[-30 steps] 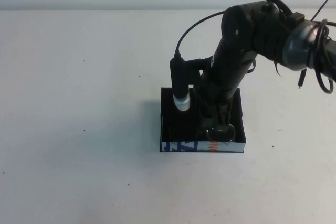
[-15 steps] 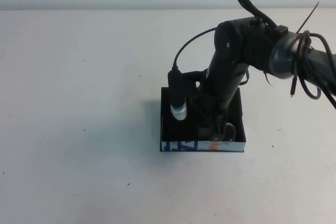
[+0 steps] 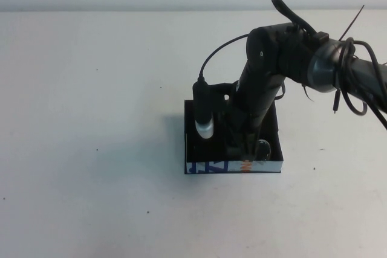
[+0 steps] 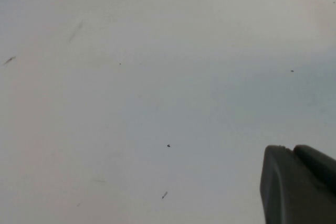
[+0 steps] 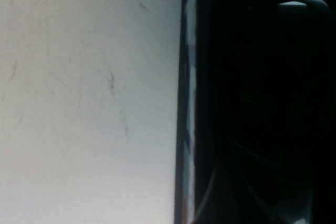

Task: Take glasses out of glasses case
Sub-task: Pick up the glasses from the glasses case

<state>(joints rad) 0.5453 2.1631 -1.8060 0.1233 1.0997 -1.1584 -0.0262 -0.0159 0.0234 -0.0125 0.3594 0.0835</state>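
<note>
The glasses case is a black shallow box with a white front edge printed in blue and orange, at the table's middle. My right arm reaches down into it from the right, and my right gripper is low inside the case near its front wall. A rounded lens outline of the dark glasses shows just beside the gripper; the rest of them is hidden by the arm. The right wrist view shows the case's edge and a dark interior. My left gripper is over bare table, away from the case, fingers together and empty.
The white table spreads to all sides of the case. The right arm's black cable loops above the case's back, and the wrist camera hangs over the case's left half.
My right arm has swung a little left and lower into the case. The dark rounded shape at the case's front has given way to a lens outline.
</note>
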